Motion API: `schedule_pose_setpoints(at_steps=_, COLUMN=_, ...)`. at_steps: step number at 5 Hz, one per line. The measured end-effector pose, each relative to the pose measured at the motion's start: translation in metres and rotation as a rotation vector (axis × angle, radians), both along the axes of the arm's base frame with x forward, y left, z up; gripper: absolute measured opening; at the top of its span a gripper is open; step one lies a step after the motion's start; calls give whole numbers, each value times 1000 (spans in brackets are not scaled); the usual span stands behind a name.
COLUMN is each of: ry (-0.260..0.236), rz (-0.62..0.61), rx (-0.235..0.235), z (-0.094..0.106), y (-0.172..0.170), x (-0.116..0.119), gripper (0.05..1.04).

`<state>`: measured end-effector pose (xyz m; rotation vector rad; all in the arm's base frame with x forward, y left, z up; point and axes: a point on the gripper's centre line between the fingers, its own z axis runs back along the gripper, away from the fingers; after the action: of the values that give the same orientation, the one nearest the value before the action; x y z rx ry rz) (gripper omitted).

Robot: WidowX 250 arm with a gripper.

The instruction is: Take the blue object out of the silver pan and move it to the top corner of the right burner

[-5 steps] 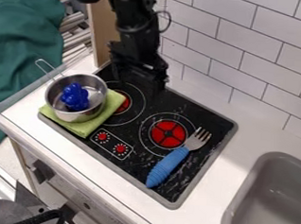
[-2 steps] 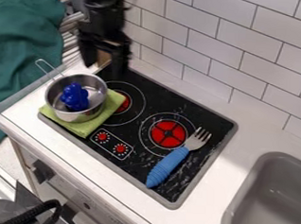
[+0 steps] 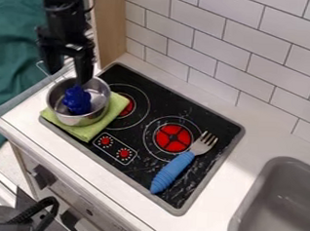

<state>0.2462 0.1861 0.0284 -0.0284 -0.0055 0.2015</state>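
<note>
The black gripper (image 3: 68, 75) hangs over the back rim of the silver pan, its two fingers apart, above and behind the blue object. Inside the silver pan (image 3: 101, 105) lies the blue object (image 3: 77, 101), lumpy and dark blue, left of the pan's middle. The pan stands on a folded green cloth at the stove's left side. The right burner (image 3: 173, 138) is a red disc with a white ring around it, and its top corner is uncovered.
A fork with a blue handle (image 3: 172, 172) lies across the right burner's right side. The green cloth (image 3: 86, 132) sticks out under the pan. A tiled wall (image 3: 207, 47) rises behind the stove, and a grey sink (image 3: 276, 207) is at the right.
The gripper has moved left from above the stove's back corner to above the pan's back rim, coming nearer the blue object. Pan, blue object and fork have stayed in place.
</note>
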Motion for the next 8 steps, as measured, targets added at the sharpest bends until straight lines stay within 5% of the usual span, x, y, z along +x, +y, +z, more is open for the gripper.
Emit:
schedule_pose_setpoints(at_steps=1, ry=25, rz=9, rx=-43, z=-18, y=-2, x=-7, gripper=1009)
schedule_pose_setpoints(at_steps=5, ry=82, rz=8, rx=-69, z=-55, y=-22, x=9, gripper=1009)
schedule_pose_setpoints(at_steps=6, ry=73, rz=13, rx=-60, z=-56, y=-19, x=16, gripper=950)
schedule_pose_setpoints(at_steps=7, ry=76, rz=10, rx=-53, z=-56, y=-20, x=17, gripper=716)
schedule_pose_setpoints(at_steps=8, ry=46, rz=12, rx=-30, z=-42, y=-18, x=18, gripper=712)
